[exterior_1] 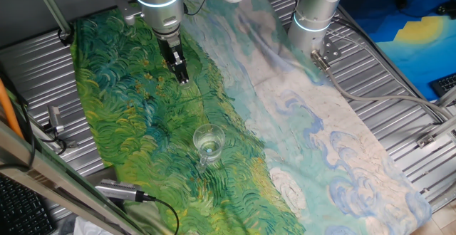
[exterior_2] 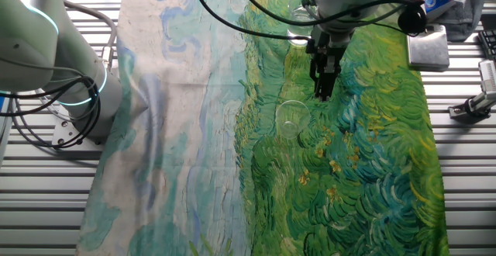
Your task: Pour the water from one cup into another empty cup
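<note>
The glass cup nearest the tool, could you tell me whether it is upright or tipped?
Upright: the glass cup stands on the painted cloth with its round rim facing up, apart from the tool.

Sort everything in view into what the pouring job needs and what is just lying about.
For the job:
- small clear glass cup with a little water in it
- second clear glass cup beside the tool
- black two-finger tool

Lying about:
- green-and-blue painted cloth
- flat silver box at the cloth's edge
</note>
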Available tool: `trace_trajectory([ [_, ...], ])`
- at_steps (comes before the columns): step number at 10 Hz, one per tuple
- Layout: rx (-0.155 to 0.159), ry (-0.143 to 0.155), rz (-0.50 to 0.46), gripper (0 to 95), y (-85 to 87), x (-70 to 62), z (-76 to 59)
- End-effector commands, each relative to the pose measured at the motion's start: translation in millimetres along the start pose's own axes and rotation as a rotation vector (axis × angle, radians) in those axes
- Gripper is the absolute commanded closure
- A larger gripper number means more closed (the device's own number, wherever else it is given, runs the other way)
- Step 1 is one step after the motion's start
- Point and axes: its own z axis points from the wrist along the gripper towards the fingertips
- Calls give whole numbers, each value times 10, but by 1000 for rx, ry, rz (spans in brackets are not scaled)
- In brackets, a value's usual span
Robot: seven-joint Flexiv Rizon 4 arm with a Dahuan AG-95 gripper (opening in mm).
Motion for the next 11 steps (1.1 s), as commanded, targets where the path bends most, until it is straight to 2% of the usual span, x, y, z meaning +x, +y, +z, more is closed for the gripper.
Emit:
trace_trajectory([
  [1,-16,-6,-325,950,-1,2,0],
  [4,-1,-2,-326,950,6,4,-28],
  [11,1,6,-332,950,9,6,-41],
])
